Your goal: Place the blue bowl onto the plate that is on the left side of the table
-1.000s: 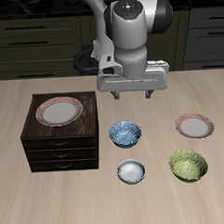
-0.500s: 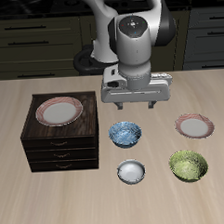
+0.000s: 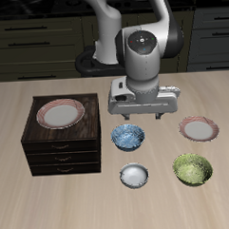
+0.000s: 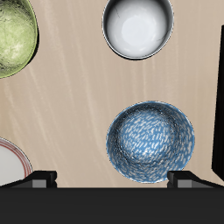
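The blue bowl (image 3: 128,136) with its mottled blue-and-white glaze sits on the table in front of the arm; it also shows in the wrist view (image 4: 150,141). My gripper (image 3: 143,116) hangs open and empty just above and slightly behind it, jaws spread wide; in the wrist view (image 4: 112,179) the bowl lies under one fingertip side. The pink-rimmed plate (image 3: 199,129) on the left side of the table lies flat and empty beside the bowl; its edge shows in the wrist view (image 4: 9,163).
A dark wooden drawer cabinet (image 3: 59,138) carries a second plate (image 3: 59,114) on its top. A white-grey bowl (image 3: 135,175) and a green-yellow bowl (image 3: 192,168) sit near the table's front edge, both also in the wrist view (image 4: 137,26) (image 4: 13,35).
The gripper has moved forward and down toward the blue bowl, still open. The bowls and plates have not moved.
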Robot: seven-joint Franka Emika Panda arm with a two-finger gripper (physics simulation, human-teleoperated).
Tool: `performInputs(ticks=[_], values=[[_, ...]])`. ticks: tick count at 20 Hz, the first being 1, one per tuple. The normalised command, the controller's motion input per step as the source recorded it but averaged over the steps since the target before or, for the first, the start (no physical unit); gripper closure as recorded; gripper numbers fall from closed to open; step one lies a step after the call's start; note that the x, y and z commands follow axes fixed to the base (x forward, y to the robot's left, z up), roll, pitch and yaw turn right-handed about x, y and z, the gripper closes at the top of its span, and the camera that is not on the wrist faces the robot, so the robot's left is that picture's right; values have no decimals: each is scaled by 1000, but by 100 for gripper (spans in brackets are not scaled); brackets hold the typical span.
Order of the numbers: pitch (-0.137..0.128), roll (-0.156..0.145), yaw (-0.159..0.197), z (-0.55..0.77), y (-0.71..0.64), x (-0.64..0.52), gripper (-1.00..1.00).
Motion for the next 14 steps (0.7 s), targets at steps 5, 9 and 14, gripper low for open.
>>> performInputs(ticks=[5, 9, 14], values=[[17, 0, 22, -148, 113, 10, -100], [-2, -6, 26, -160, 129, 32, -100], [7, -5, 1, -159, 29, -6, -100]])
